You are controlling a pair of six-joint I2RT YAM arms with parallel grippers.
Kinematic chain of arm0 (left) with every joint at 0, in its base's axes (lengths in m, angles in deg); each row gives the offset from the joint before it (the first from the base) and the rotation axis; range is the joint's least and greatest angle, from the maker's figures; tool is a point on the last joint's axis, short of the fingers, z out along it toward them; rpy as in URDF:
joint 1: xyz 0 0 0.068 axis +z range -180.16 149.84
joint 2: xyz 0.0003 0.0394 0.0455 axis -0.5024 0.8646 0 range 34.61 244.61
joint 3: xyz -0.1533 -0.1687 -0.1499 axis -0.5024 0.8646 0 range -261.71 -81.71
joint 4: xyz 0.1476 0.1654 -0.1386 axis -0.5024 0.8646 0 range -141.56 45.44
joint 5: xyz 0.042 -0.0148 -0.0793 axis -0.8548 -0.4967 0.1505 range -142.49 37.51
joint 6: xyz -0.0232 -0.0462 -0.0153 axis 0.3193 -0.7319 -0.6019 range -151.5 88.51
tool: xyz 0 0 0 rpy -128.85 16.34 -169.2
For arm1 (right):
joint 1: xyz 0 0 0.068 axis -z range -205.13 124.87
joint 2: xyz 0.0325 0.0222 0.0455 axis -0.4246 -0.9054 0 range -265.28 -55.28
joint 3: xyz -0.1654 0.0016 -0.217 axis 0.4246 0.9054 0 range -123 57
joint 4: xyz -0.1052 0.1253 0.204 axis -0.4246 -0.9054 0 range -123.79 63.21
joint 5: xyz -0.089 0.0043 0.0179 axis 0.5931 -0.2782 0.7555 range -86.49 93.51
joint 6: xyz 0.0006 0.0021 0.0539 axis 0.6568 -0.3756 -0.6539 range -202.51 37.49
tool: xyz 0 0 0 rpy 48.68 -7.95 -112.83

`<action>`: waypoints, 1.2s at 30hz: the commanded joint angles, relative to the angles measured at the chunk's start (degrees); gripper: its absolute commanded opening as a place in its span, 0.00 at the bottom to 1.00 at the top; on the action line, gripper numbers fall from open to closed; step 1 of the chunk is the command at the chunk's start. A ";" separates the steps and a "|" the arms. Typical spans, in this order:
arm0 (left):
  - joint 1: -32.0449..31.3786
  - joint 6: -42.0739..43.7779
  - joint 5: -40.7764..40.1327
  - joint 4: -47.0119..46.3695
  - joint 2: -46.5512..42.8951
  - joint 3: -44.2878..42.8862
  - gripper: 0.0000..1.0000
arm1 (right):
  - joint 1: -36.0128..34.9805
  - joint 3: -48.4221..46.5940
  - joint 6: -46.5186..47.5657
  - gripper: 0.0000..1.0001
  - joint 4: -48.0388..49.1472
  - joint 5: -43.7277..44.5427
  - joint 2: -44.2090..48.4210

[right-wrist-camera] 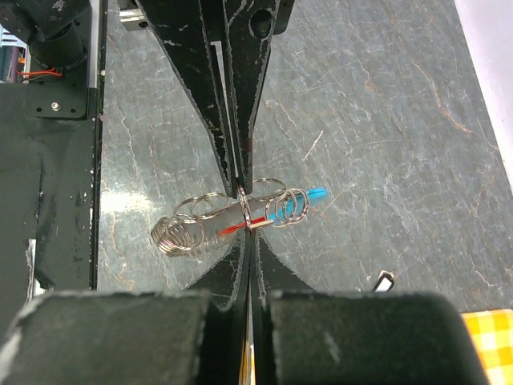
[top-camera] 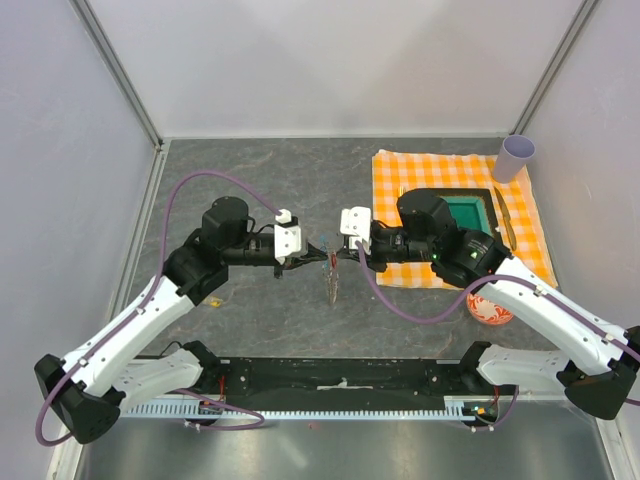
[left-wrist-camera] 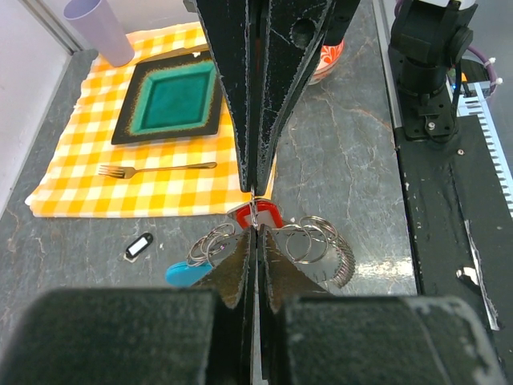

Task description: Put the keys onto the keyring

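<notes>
Although the key (left-wrist-camera: 240,212) sat just below centre in the left wrist view, red head showing among the rings of the keyring (left-wrist-camera: 343,258), whether it was threaded on could not be told. The bunch appeared lifted off the table (left-wrist-camera: 345,144), hanging between the arms at centre of the top view, with the blue piece upper left of the key.

Left gripper (left-wrist-camera: 255,234) and right gripper (right-wrist-camera: 250,234) met tip to tip, both clenched into the bunch. Which held key and which held ring: cannot tell.

Judged: pickup and alignment done, threading in hand. Left to do: work the key fully onto a ring, then let go.

Fob (left-wrist-camera: 139,246) lay apart, lower left, not involved.
</notes>
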 commanded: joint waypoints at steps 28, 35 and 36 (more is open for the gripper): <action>-2.33 1.61 -0.83 4.38 3.87 -4.92 0.02 | -0.34 -6.16 0.29 0.00 5.83 -4.50 -0.59; -2.41 1.35 -1.80 3.07 2.46 -4.39 0.02 | -0.34 -5.11 0.29 0.00 5.22 -3.54 -0.68; -2.42 1.35 -2.67 2.72 1.94 -4.22 0.02 | -0.42 -4.76 0.20 0.00 5.13 -2.05 -0.25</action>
